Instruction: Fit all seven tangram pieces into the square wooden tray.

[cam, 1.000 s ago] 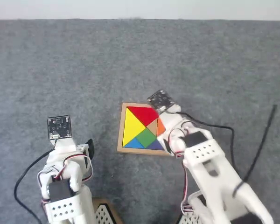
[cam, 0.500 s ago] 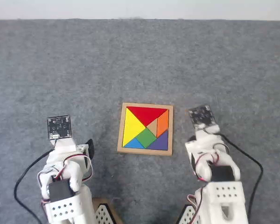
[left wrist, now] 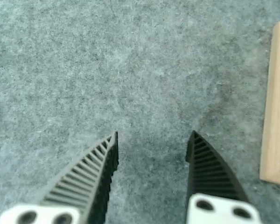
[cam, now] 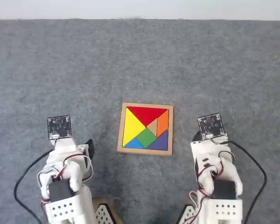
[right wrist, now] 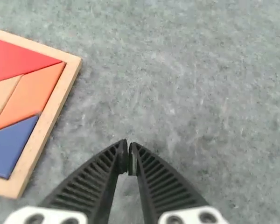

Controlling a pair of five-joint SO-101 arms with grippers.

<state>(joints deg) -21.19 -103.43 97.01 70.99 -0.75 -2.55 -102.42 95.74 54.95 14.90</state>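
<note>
A rough, fuzzy grey cloth, felt-like, covers the table [cam: 84, 70]. The tray [cam: 120, 133] is pale, smooth matt wood; its tangram pieces [cam: 147, 136] look painted, perhaps faintly satin. The left tool [left wrist: 154, 135] and right tool [right wrist: 129, 145] are ribbed matt black plastic.

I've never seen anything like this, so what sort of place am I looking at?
Most likely a robotics test bench or small lab. A small white left arm and right arm sit side by side at a grey carpeted table, with a wooden puzzle tray of coloured pieces between them.
</note>
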